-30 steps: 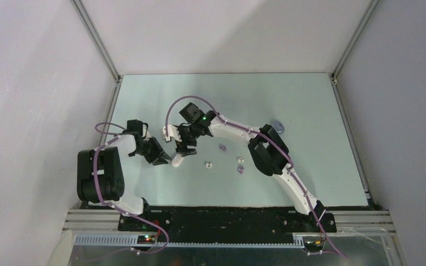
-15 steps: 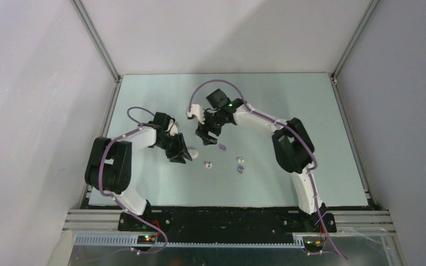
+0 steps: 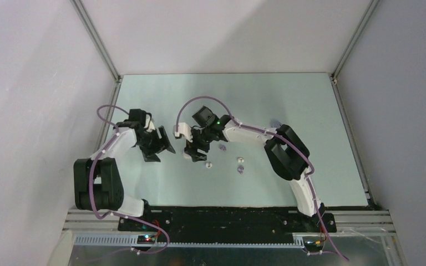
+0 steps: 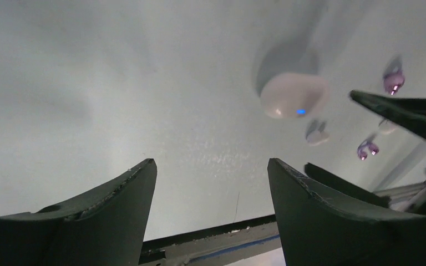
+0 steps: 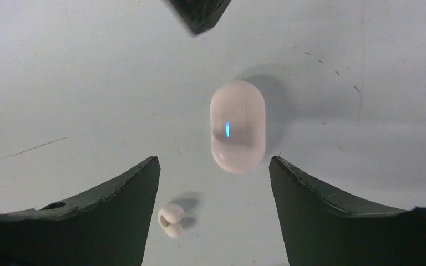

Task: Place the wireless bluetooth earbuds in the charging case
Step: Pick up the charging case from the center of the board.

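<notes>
The white charging case (image 5: 237, 126) lies closed on the table, its blue light lit. It sits just ahead of my right gripper (image 5: 214, 159), which hangs open over it, touching nothing. A white earbud (image 5: 171, 220) rests by the left finger. My left gripper (image 4: 211, 162) is open and empty, left of the case (image 4: 294, 95) and well apart from it. Beyond the case lie a white earbud (image 4: 317, 137) and two purple earbuds (image 4: 394, 82) (image 4: 366, 148). From above, left gripper (image 3: 161, 147) and right gripper (image 3: 196, 152) face each other; earbuds (image 3: 208, 164) (image 3: 240, 160) lie to the right.
A purple case (image 3: 277, 122) peeks out behind the right arm's elbow at mid right. The right gripper's dark fingers (image 4: 405, 113) cross the right edge of the left wrist view. Grey walls stand close on both sides of the table (image 3: 288, 94).
My left gripper opened, let go of the white case on the table and drew back to the left. The right gripper swung down and left, coming over the case.
</notes>
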Robot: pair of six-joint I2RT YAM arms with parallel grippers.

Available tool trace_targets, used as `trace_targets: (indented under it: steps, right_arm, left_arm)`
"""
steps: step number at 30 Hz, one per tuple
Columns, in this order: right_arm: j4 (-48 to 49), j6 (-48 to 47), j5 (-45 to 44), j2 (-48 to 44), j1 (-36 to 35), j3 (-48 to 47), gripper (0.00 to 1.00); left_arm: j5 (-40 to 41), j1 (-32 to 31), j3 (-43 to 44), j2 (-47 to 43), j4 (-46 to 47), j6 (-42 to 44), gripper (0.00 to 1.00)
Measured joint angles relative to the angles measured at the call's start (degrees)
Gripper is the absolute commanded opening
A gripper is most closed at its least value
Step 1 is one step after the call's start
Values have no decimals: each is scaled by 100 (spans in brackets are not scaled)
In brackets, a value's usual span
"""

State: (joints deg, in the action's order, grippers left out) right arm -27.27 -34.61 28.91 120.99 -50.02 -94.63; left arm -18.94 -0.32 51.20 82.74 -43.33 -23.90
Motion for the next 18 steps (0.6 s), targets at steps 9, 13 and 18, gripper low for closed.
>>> trace_targets:
  steps: [9, 13, 18]
  right_arm:
    - [295, -293, -131, 616, -114, -81, 75]
    - [293, -358, -219, 647, -120, -227, 62]
    - [291, -459, -304, 699, -118, -321, 36]
  left_arm:
    - [216, 706, 286, -55, 37, 0, 78]
    - [225, 785, 286, -162, 31, 0, 77]
    - [201, 787, 286, -227, 44, -2, 76]
